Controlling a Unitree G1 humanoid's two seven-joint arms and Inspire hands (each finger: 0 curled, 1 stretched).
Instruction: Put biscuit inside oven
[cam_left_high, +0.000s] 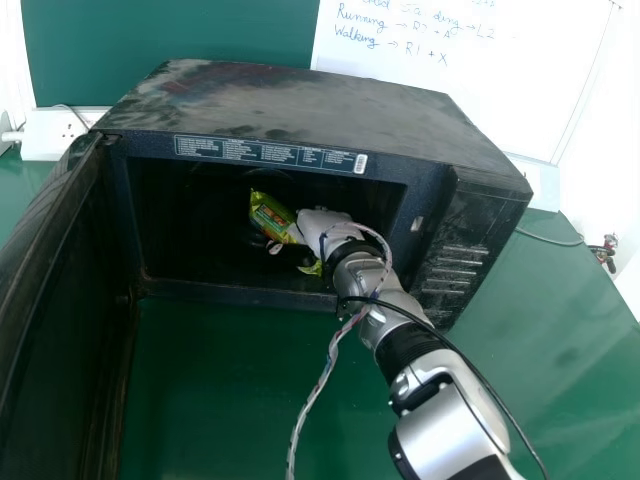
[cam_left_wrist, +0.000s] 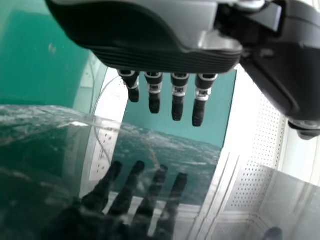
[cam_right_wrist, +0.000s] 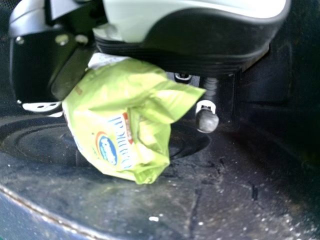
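Observation:
My right hand (cam_left_high: 325, 224) reaches through the open front of the black oven (cam_left_high: 300, 100), with the green biscuit packet (cam_left_high: 272, 215) at its fingers inside the cavity. In the right wrist view the biscuit packet (cam_right_wrist: 117, 122) is pinched between the thumb and fingers of my right hand (cam_right_wrist: 195, 42), above the dusty oven floor (cam_right_wrist: 175, 200). The packet covers part of the fingers. My left hand (cam_left_wrist: 177, 97) is in the left wrist view, its fingers straight and holding nothing, over a shiny surface that reflects them.
The oven door (cam_left_high: 60, 300) stands swung open on the left. A cable hangs along my right arm. Behind the oven are a whiteboard (cam_left_high: 480, 80) with writing and a socket box (cam_left_high: 60, 135) at the left. The oven stands on a green table (cam_left_high: 230, 390).

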